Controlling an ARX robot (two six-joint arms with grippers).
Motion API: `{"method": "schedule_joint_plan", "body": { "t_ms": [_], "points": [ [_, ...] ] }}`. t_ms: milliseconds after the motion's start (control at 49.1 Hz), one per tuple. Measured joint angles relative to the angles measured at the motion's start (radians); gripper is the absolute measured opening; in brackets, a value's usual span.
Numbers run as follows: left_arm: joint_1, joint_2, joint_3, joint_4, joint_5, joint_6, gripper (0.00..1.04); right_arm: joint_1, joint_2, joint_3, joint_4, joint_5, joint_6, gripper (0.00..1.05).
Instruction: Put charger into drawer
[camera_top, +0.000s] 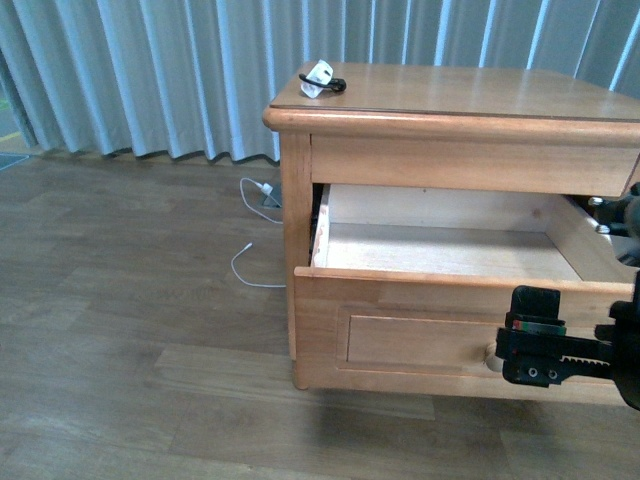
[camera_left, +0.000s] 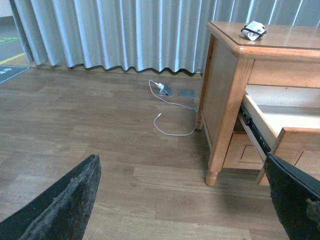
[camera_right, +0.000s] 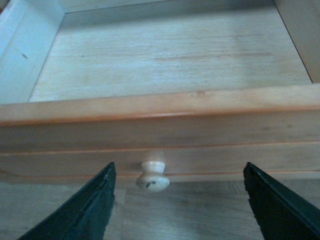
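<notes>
the nightstand (camera_top: 450, 100) drawer (camera_top: 420, 330) stands open and bare inside, so that step looks done. the charger (camera_top: 320, 80) lies on the nightstand top, not yet picked up. the left gripper (camera_left: 181, 159) and the right gripper (camera_right: 178, 170) both have their fingers apart and hold nothing, and the right one seems just clear of the knob (camera_right: 153, 182).

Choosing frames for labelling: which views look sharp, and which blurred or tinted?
Front view: evenly lit, sharp; charger clear, soft shadow under the nightstand. Left wrist view: scene sharp, jaws dark and blurred up close. Right wrist view: soft, bluish cast over drawer and knob.
</notes>
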Motion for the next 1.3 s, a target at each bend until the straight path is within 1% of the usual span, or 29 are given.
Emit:
{"method": "schedule_joint_plan", "body": {
  "t_ms": [20,61,102,122,204,326,428,530,652,815,917,978,1304],
  "points": [
    [0.000,0.000,0.000,0.000,0.000,0.000,0.99,0.000,-0.014,-0.005,-0.007,-0.005,0.002,0.87],
    [0.000,0.000,0.000,0.000,0.000,0.000,0.99,-0.005,-0.072,-0.024,-0.037,-0.021,0.007,0.94],
    [0.000,0.000,0.000,0.000,0.000,0.000,0.99,-0.009,-0.120,-0.037,-0.061,-0.032,0.011,0.98],
    [0.000,0.000,0.000,0.000,0.000,0.000,0.99,-0.013,-0.153,-0.044,-0.079,-0.042,0.013,0.99],
    [0.000,0.000,0.000,0.000,0.000,0.000,0.99,-0.036,-0.274,-0.064,-0.140,-0.067,0.013,0.96],
    [0.000,0.000,0.000,0.000,0.000,0.000,0.99,-0.086,-0.471,-0.086,-0.237,-0.119,0.006,0.97],
    [0.000,0.000,0.000,0.000,0.000,0.000,0.99,-0.136,-0.659,-0.118,-0.310,-0.192,-0.013,0.97],
    [0.000,0.000,0.000,0.000,0.000,0.000,0.99,-0.179,-0.908,-0.181,-0.417,-0.278,-0.035,0.97],
    [0.000,0.000,0.000,0.000,0.000,0.000,0.99,-0.252,-1.123,-0.231,-0.558,-0.341,-0.034,0.97],
    [0.000,0.000,0.000,0.000,0.000,0.000,0.99,-0.362,-1.369,-0.282,-0.754,-0.451,-0.031,0.97],
    [0.000,0.000,0.000,0.000,0.000,0.000,0.99,-0.454,-1.508,-0.323,-0.838,-0.523,-0.032,0.97],
    [0.000,0.000,0.000,0.000,0.000,0.000,0.99,-0.465,-1.519,-0.335,-0.848,-0.503,-0.039,0.97],
    [0.000,0.000,0.000,0.000,0.000,0.000,0.99,-0.466,-1.524,-0.336,-0.850,-0.502,-0.045,0.97]
  ]
}}
